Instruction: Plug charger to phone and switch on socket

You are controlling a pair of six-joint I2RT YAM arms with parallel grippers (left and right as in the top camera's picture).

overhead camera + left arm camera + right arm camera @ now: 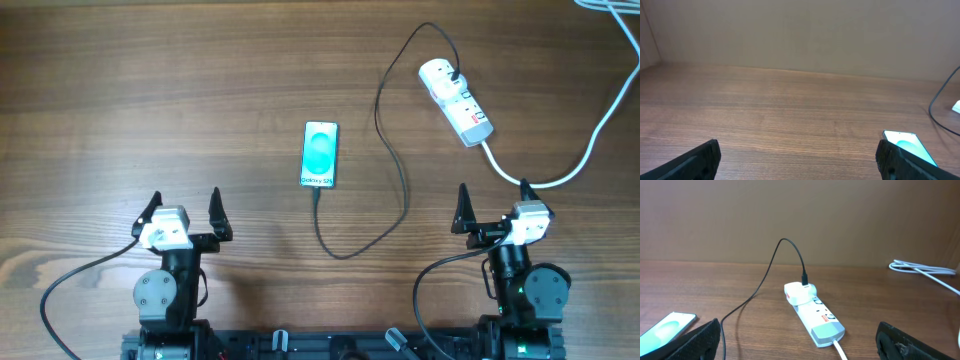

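Note:
The phone (320, 154) lies flat at the table's middle, teal screen up, white "Galaxy" strip at its near end. The thin black charger cable (392, 160) runs from the phone's near end, loops right and up to a white adapter on the socket (456, 100) at the far right. Its plug tip sits at the phone's near edge (318, 190). My left gripper (186, 215) is open and empty, near left of the phone. My right gripper (490, 208) is open and empty, below the socket. The phone (907, 142), socket (815, 315) and cable (765, 275) also show in the wrist views.
The socket's thick white cord (590, 140) curves right and off the far right corner; it also shows in the right wrist view (922, 270). Black robot cables (70, 290) trail near both arm bases at the front edge.

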